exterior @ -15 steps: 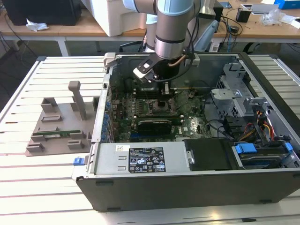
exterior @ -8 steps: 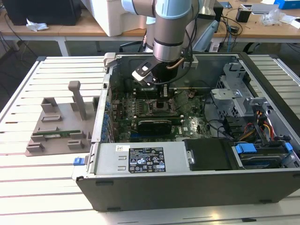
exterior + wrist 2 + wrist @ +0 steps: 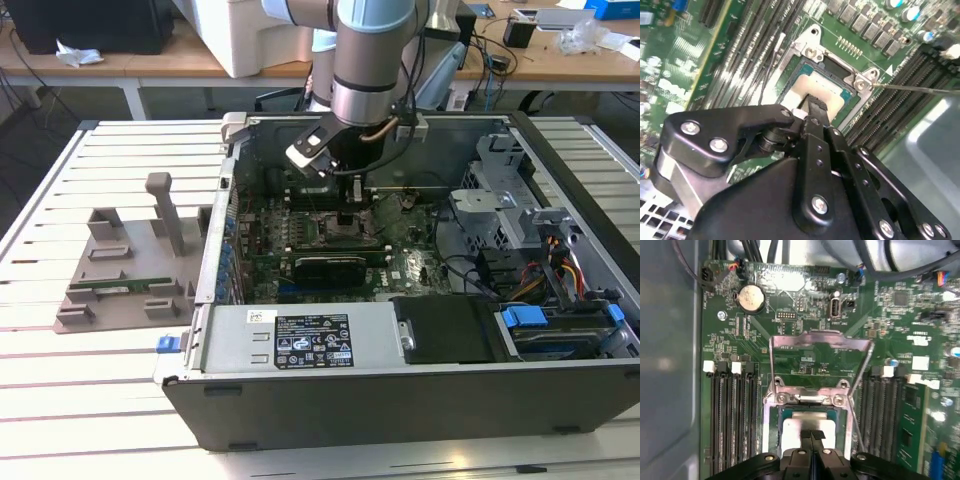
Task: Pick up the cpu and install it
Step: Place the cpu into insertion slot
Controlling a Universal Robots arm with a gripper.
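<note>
Gripper [image 3: 815, 106] hangs low inside the computer case [image 3: 400, 400], right over the socket. Fingers pinched together, nothing between them; both wrist views show the two tips meeting in a thin seam. Tips sit on or just above the cpu [image 3: 827, 92]; can't tell if they touch.

The cpu lies flat in the socket frame [image 3: 812, 399], silver top up, and looks squared to the frame. The metal flap [image 3: 820, 340] is swung open and lies back beyond it, and the thin lever [image 3: 860, 385] is unlatched at the side, so it isn't clamped down.

Handling, my guess: light, stiff, thin. The smooth metal top is likely slick, so a pinch from above won't hold. Take it by two opposite edges and keep it level. The underside and the socket contacts are probably fragile: no sliding, no tilt, no hard push.

Memory slots [image 3: 732, 415] flank the socket on both sides. Further out on the green board [image 3: 805, 305] is a coin battery [image 3: 750, 298].

Outside the case, on the exterior view's left, a grey tray [image 3: 120, 270] holds a green memory stick [image 3: 125, 288].
</note>
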